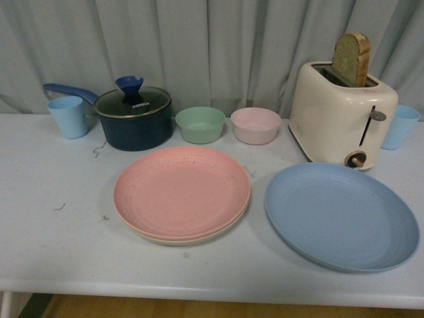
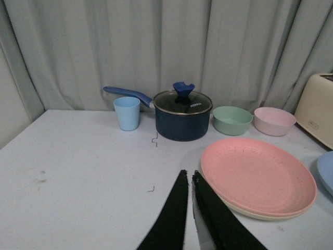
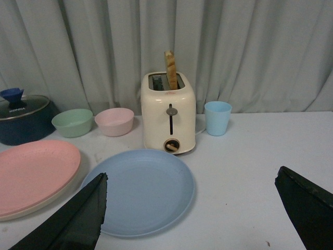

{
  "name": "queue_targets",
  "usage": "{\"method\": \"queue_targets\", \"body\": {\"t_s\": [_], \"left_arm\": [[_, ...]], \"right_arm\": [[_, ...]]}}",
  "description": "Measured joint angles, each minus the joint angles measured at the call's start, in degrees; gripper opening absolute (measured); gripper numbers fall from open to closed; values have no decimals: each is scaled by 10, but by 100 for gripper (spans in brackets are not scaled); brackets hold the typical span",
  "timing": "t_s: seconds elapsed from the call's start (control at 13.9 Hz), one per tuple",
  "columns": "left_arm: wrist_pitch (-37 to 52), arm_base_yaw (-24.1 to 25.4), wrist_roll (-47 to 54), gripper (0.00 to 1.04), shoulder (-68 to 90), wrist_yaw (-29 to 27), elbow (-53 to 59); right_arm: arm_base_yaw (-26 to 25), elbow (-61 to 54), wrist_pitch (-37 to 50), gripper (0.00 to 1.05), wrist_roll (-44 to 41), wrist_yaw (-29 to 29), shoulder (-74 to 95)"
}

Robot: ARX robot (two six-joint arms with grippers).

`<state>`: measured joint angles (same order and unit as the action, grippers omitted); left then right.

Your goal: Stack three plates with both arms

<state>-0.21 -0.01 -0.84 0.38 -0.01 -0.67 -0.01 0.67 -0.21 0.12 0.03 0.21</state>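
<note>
Pink plate (image 1: pixel 181 191) rests on beige plate (image 1: pixel 180 241); blue plate (image 1: pixel 341 216) lies apart at its three o'clock. My right claw (image 3: pixel 191 179) gapes wide; left claw (image 2: pixel 189 173) is pinched narrow, empty. I'd pinch the blue rim and lift it level.

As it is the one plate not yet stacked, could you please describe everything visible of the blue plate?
The blue plate is large, round and shallow, matte, plastic-looking, with a low raised rim. It lies flat and empty on the pale table, just in front of the cream toaster (contact unclear), and beside the pink plate, apart from it. Nothing grips it.
</note>
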Motion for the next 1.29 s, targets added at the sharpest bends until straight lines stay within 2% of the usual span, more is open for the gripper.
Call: {"method": "queue_targets", "body": {"t_s": [0.07,0.14,0.36,0.43,0.79,0.86,1.0,1.08,1.22,1.29], "left_arm": [[0,0,0,22,0,0,0],[0,0,0,40,0,0,0],[0,0,0,78,0,0,0],[0,0,0,98,0,0,0],[0,0,0,98,0,0,0],[0,0,0,98,0,0,0],[0,0,0,98,0,0,0],[0,0,0,98,0,0,0],[0,0,0,98,0,0,0],[0,0,0,98,0,0,0]], "right_arm": [[0,0,0,98,0,0,0],[0,0,0,98,0,0,0],[0,0,0,98,0,0,0],[0,0,0,98,0,0,0],[-3,0,4,98,-2,-10,2],[-61,2,92,98,-14,-123,63],[-156,29,273,98,-13,-235,271],[-184,62,373,98,-7,-238,385],[-202,155,507,98,12,-180,586],[-192,221,489,98,33,-143,688]]}}
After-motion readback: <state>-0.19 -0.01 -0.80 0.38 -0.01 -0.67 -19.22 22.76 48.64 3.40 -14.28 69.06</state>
